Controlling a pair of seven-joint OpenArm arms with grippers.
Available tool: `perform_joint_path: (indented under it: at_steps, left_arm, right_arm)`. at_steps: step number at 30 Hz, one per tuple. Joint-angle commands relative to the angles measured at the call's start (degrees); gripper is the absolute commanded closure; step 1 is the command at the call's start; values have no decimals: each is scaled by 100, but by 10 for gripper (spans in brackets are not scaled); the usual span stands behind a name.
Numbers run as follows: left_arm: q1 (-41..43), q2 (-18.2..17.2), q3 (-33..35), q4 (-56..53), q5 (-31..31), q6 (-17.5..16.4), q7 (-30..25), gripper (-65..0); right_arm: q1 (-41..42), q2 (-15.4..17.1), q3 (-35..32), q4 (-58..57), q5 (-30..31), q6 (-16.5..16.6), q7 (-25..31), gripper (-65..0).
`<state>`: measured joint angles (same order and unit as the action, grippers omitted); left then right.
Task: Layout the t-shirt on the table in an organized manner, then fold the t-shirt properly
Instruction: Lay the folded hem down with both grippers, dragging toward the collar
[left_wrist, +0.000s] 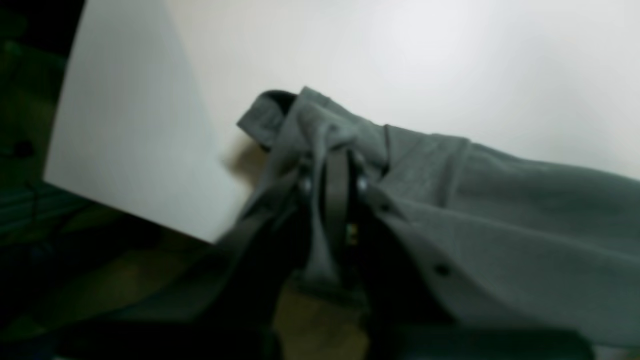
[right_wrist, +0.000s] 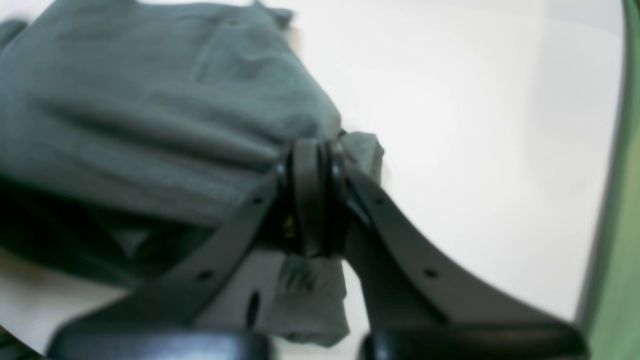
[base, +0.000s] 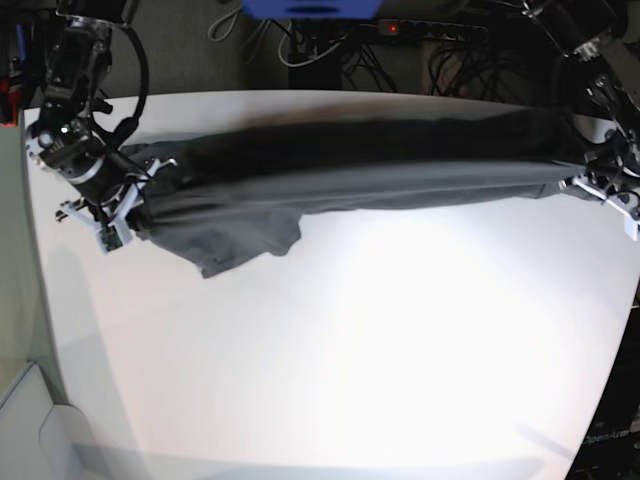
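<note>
The dark grey t-shirt (base: 350, 165) hangs stretched in a long band across the far part of the white table (base: 330, 350), with a loose flap drooping near its left end. My right gripper (base: 138, 205) is shut on the shirt's left end. In the right wrist view the right gripper (right_wrist: 312, 150) pinches a bunched fold of the t-shirt (right_wrist: 150, 110). My left gripper (base: 570, 183) is shut on the shirt's right end by the table's right edge. In the left wrist view the left gripper (left_wrist: 336, 167) clamps gathered cloth of the t-shirt (left_wrist: 500, 210).
Cables and a power strip (base: 430, 28) lie on the dark floor behind the table. A blue object (base: 310, 8) sits at the top centre. A green surface (right_wrist: 617, 225) borders the table beside the right arm. The table's corner (left_wrist: 210, 240) lies close under the left gripper.
</note>
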<state>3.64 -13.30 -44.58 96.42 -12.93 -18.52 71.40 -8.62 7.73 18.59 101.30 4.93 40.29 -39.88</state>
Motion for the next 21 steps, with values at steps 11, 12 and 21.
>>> perform_joint_path:
  at_steps: [11,12,21]
  left_arm:
    - [273,25,23,-205,75,19,-410,-1]
    - [273,33,23,-214,75,19,-410,-1]
    - [265,51,23,-741,75,19,-744,-1]
  right_arm:
    - [-136,49,-17,55,4,-29,89,0]
    - [-153,49,-17,55,4,-29,89,0]
    - [-399,41,-17,-59,4,-29,98,0]
